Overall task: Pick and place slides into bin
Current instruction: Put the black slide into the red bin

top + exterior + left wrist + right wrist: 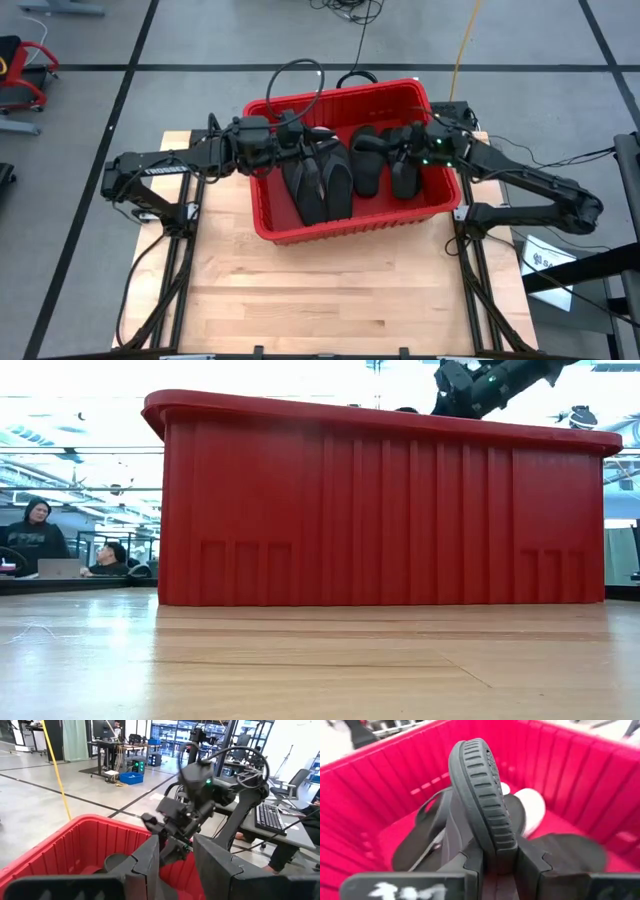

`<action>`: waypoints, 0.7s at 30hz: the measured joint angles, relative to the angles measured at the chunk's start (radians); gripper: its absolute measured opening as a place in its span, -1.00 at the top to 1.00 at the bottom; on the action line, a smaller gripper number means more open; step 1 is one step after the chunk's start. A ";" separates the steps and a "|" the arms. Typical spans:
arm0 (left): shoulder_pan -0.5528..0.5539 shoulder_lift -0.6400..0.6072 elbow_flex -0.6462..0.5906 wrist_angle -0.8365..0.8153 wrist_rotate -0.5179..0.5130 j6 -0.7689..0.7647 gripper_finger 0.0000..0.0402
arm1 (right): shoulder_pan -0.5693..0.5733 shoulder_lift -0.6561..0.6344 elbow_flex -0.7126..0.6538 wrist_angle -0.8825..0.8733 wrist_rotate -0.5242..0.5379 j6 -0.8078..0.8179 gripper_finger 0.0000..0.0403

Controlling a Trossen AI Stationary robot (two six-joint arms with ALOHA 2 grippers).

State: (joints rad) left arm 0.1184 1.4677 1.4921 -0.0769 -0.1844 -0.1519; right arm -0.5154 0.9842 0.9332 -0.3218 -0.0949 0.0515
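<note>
The red bin [262,222] stands on the wooden table and fills the low view as a bin wall [380,510]. Black slides lie inside it: a group [320,185] on the left and others [366,160] toward the right. In the right wrist view a pale slide [532,810] and a black flip-flop [417,840] lie on the bin's floor. My right gripper [407,152] is over the bin's right part, shut on a black slide [480,790]. My left gripper [176,865] hovers level over the bin's left side [298,135], open, with nothing between its fingers. My right gripper pinches one end of the black slide [497,852] between its two fingers [532,865]. The fingers come from the table's right side, slanting down into the bin. The slide stands on edge, its ridged rim showing, reaching out beyond the fingers above the slides on the bin's floor.
The bin's tall walls and thick rim [300,410] surround both grippers. Bare wooden table [340,300] lies in front of the bin. Cables [300,75] loop behind its far wall. People sit at desks [40,535] in the room beyond.
</note>
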 joint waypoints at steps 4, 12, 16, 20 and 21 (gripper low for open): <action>0.000 0.000 0.000 -0.001 0.000 0.000 0.41 | -0.035 0.037 0.000 0.002 -0.069 0.050 0.71; 0.000 0.000 0.000 0.000 0.000 -0.001 0.41 | -0.104 0.050 0.000 0.003 -0.123 0.089 0.71; 0.000 0.001 0.000 0.000 0.000 -0.001 0.41 | -0.127 0.088 0.000 -0.010 -0.120 0.067 0.71; 0.000 0.001 0.000 0.000 0.000 -0.002 0.41 | -0.143 0.144 0.001 0.000 -0.121 0.062 0.71; 0.000 0.001 0.000 0.000 0.000 -0.002 0.41 | -0.148 0.156 0.002 0.008 -0.121 0.062 0.71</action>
State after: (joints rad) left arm 0.1184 1.4685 1.4921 -0.0769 -0.1841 -0.1543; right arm -0.6635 1.1403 0.9356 -0.3136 -0.2163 0.1131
